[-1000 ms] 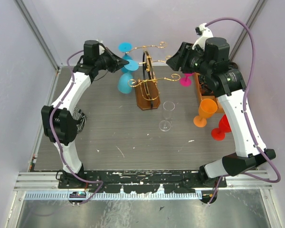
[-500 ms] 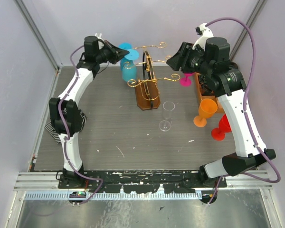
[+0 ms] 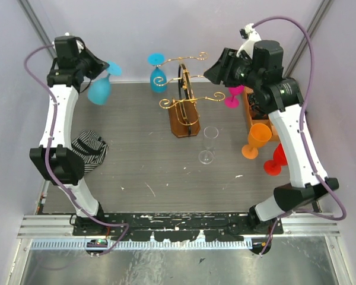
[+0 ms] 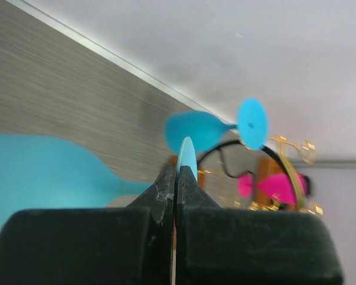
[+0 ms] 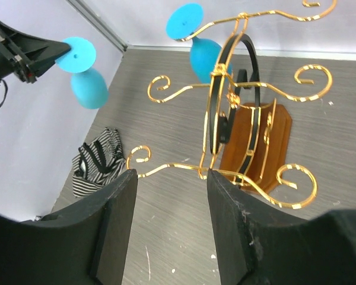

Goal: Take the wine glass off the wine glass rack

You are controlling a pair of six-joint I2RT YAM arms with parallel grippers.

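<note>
The gold wire wine glass rack [image 3: 187, 89] stands on its brown wooden base [image 3: 184, 122] at the back middle. My left gripper [image 3: 99, 66] is shut on the foot of a blue wine glass [image 3: 99, 91] and holds it in the air at the far left, apart from the rack. In the left wrist view the jaws [image 4: 176, 172] pinch the foot's edge [image 4: 186, 155]. A second blue glass [image 3: 157, 77] hangs on the rack, and a pink glass [image 3: 232, 98] stands on the table to the right of the rack. My right gripper [image 3: 212, 74] is open and empty above the rack's [image 5: 225, 119] right side.
A clear glass [image 3: 209, 145] stands in front of the rack. An orange glass [image 3: 258, 139] and a red glass [image 3: 276, 160] stand at the right by an orange-brown tray [image 3: 252, 110]. A striped cloth [image 3: 86, 151] lies at the left.
My left gripper has carried the blue glass away from the rack, leftward and upward to the far left wall. The right arm has barely moved.
</note>
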